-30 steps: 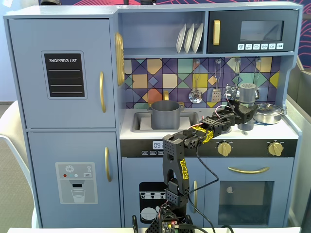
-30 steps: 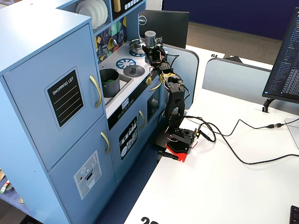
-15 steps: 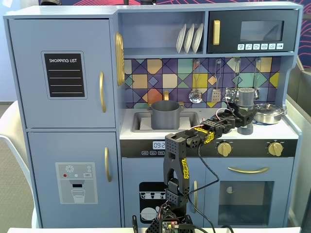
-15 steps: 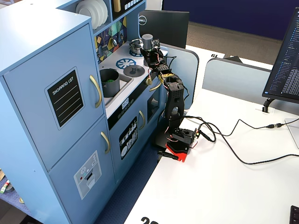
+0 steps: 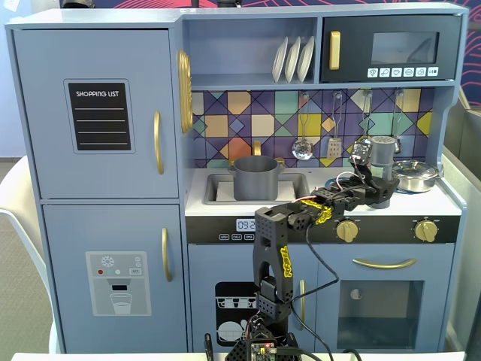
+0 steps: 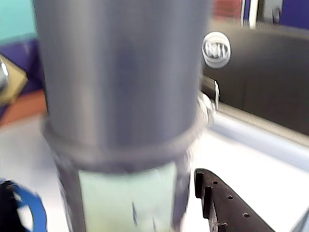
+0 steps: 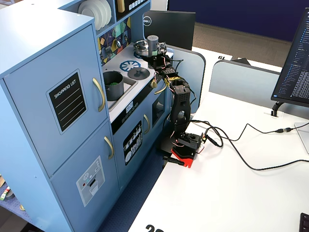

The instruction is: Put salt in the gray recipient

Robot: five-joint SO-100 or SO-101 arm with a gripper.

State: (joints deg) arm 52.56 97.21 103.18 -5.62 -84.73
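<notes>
The salt is a dark gray shaker with a pale green label, standing upright at the right end of the toy kitchen counter. In the wrist view it fills the frame, blurred, between the two jaws. My gripper reaches around its lower part; the black right finger stands a narrow gap off the shaker's side. It is open. The gray recipient, a matte gray pot with small handles, sits in the sink at the left. The other fixed view shows the pot, the shaker and the gripper.
A shiny steel pan stands just right of the shaker. A flat gray lid with a knob lies on the hob between sink and shaker. Utensils hang on the tiled back wall. The microwave overhangs the counter.
</notes>
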